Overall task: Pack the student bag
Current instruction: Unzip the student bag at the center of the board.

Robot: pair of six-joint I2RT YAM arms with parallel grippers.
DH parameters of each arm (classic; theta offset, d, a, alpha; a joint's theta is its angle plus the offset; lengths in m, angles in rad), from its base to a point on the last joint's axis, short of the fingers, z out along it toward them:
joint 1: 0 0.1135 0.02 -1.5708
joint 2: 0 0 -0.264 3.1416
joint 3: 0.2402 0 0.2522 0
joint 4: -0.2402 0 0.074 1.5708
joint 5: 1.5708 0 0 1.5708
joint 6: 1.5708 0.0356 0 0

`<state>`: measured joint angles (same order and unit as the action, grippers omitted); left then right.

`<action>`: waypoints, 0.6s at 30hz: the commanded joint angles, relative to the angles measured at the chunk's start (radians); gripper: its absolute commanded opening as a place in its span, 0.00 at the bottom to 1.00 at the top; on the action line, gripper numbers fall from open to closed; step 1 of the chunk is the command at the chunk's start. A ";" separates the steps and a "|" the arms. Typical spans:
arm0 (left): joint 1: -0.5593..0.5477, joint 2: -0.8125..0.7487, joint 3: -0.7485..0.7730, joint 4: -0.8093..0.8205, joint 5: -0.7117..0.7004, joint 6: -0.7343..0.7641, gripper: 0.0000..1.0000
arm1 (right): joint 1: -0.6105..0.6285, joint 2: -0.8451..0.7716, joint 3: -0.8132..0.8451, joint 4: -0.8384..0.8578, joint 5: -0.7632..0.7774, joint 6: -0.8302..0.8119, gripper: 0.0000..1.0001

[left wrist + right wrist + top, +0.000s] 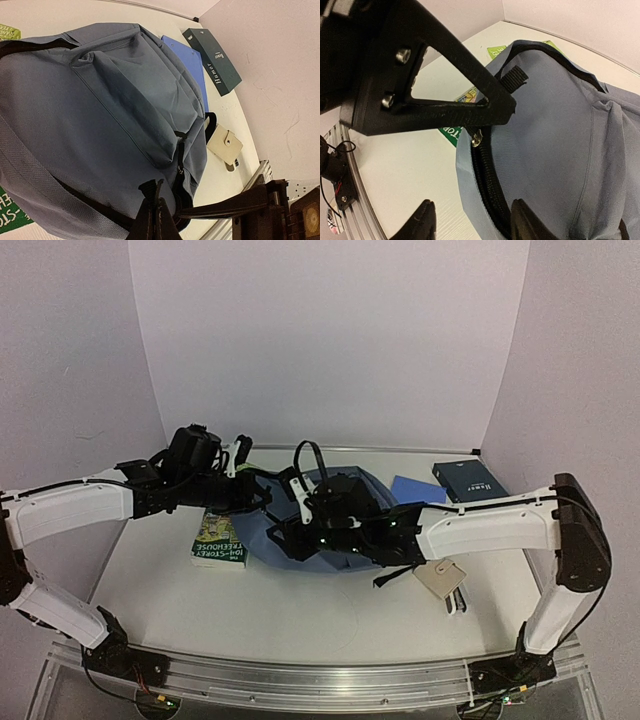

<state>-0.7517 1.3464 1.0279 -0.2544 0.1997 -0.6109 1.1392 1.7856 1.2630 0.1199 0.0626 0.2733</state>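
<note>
White table (300, 630), lilac walls. Bag (262, 535) sits mid-table between both arms: slate-blue, soft, slumped, dark zip lines. Left gripper (152, 212) looks pressed together, pinching the bag's zip edge. Right gripper (474, 217) is spread, straddling the zipper (485, 170), which runs straight away between its fingers. Right looks best placed.

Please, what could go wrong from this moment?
1. The left fingers look closed at the zipper of the soft bag; a pull may drag the whole bag toward the book instead of opening it.
2. The right fingers, open, straddle the zipper edge just under the left ones; the two could collide.
3. The black strap beside the left fingers could snag.
</note>
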 commanded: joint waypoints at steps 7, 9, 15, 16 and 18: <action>0.015 -0.011 0.082 0.022 -0.002 0.005 0.00 | 0.027 0.047 0.075 0.041 0.136 -0.091 0.00; 0.032 -0.009 0.088 0.010 -0.012 0.019 0.00 | 0.034 0.030 0.055 0.041 0.145 -0.090 0.00; 0.108 -0.012 0.098 -0.026 -0.009 0.044 0.00 | 0.062 -0.049 -0.050 0.041 0.160 -0.052 0.00; 0.128 -0.013 0.097 -0.028 -0.003 0.045 0.00 | 0.066 -0.066 -0.066 0.041 0.160 -0.041 0.00; 0.167 -0.012 0.094 -0.022 0.022 0.051 0.00 | 0.075 -0.093 -0.101 0.040 0.160 -0.021 0.00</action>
<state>-0.6646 1.3476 1.0603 -0.3121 0.2170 -0.5913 1.1880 1.7853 1.2288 0.1710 0.1985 0.2124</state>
